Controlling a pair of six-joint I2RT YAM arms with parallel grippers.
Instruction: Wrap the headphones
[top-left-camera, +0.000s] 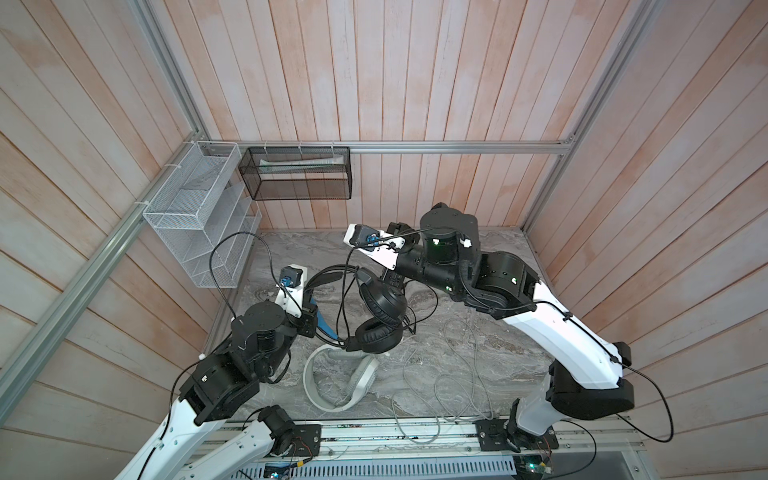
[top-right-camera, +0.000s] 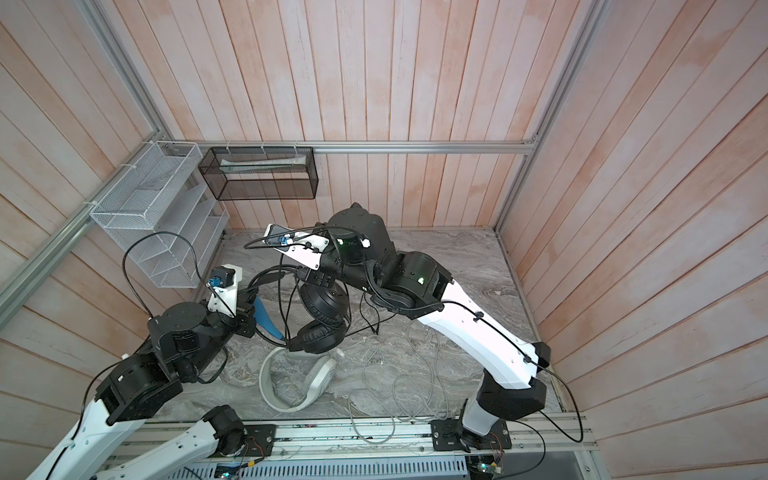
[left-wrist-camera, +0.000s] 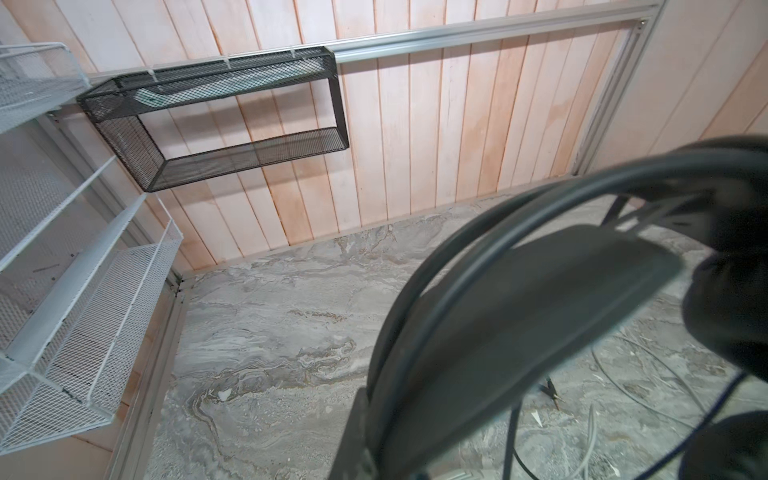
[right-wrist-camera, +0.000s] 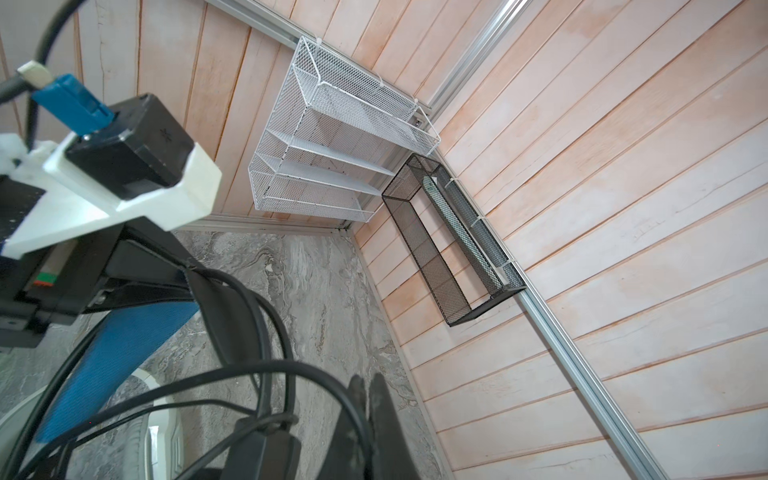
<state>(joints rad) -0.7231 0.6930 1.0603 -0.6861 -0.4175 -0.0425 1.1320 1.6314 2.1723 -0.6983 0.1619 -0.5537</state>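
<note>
**Black headset aloft between two arms, pale one flat on the table**

The black headphones (top-left-camera: 381, 307) hang in the air over the middle of the marble table (top-left-camera: 498, 291). The two ear cups are stacked one above the other in both top views, and the headband arcs away toward the left arm. The left gripper (top-left-camera: 311, 311) is clamped narrow on that headband, at the blue inner band (right-wrist-camera: 120, 336). In the left wrist view the band fills the frame close up.

The black cable (right-wrist-camera: 232, 368) loops loosely around the headband and the cups. One strand runs into the seam between the fingers (right-wrist-camera: 384, 399) of the right gripper (right-wrist-camera: 368, 390). That gripper is pressed closed on the strand, just beside the upper ear cup.

Directly below the hanging cups, the white-grey headphones (top-left-camera: 361, 376) lie flat on the table, open side away from the near edge. Neither arm touches them. Their grey cable (top-left-camera: 446, 332) sprawls in slack loops across the table to the right and trails over the front rail.

A white mesh rack (top-left-camera: 187, 216) hangs on the left wall and a black mesh basket (top-left-camera: 299, 174) on the back wall, both well apart from the headsets.
</note>
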